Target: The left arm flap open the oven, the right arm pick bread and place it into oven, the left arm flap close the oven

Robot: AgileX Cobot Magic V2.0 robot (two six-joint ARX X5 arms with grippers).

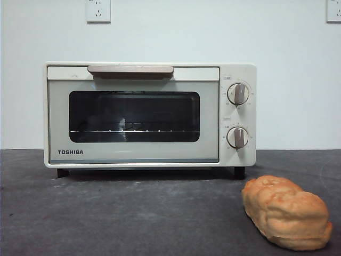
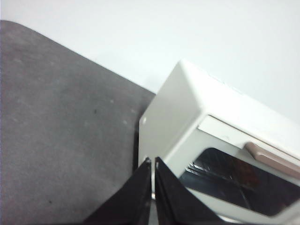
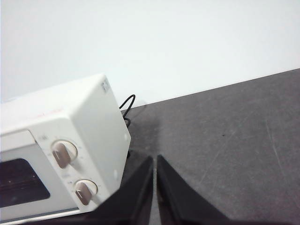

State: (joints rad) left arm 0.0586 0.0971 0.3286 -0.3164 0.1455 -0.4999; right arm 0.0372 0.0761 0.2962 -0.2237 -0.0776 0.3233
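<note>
The cream-white boxy TOSHIBA toaster oven (image 1: 150, 114) stands on the dark grey table (image 1: 122, 213), its dark glass door shut and upright under the beige bar handle (image 1: 130, 69). Through the window only a wire rack (image 1: 133, 129) is visible; no item shows inside. Two round beige knobs (image 1: 238, 94) sit one above the other on the oven's right panel. The oblong golden-brown lumpy loaf of bread (image 1: 286, 212) lies on the table in front of the oven's right corner, apart from it. The left gripper (image 2: 153, 161) hangs near the oven's handle-side corner, jaws pressed nearly together, holding nothing. The right gripper (image 3: 154, 160) hangs off the knob-side corner, jaws likewise closed and empty. A black cable (image 3: 126, 107) trails behind the oven by the white wall (image 1: 170, 32).
</note>
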